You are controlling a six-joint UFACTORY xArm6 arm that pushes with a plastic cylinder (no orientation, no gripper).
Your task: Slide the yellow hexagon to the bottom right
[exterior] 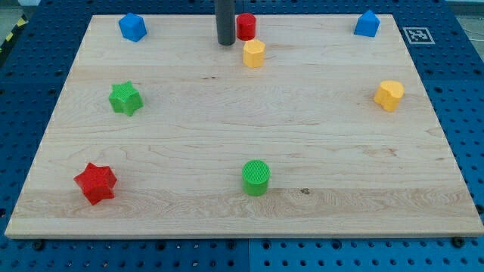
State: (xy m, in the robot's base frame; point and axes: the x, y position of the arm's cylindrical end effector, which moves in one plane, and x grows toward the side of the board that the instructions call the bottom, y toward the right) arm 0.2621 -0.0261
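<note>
1. The yellow hexagon stands upright on the wooden worktop, in the upper middle of the board, a little toward the view's right of centre and near the view's top edge.
2. My tip sits on the worktop just to the view's left of the yellow hexagon and slightly above it, close but apart, with a sliver of bare wood between them.
3. The rod serves as the end effector: it has no jaws, so it holds nothing and only its end meets the board.
4. A red cylinder stands directly above the yellow hexagon toward the view's top; the two look nearly touching, though from this angle I cannot tell if they do.
5. That red cylinder is just beside the rod, on its right in the view.
6. To the view's right of the yellow hexagon and somewhat lower, well apart, lies a second yellow block, seemingly heart-shaped, near the board's right edge.
7. A blue block rests at the top right corner, above that one.
8. Another blue block sits at the top left, well to the view's left of the yellow hexagon.
9. A green star lies lower left of the yellow hexagon.
10. A green cylinder stands far below the yellow hexagon, almost straight down.
11. A red star occupies the bottom left corner area.
</note>
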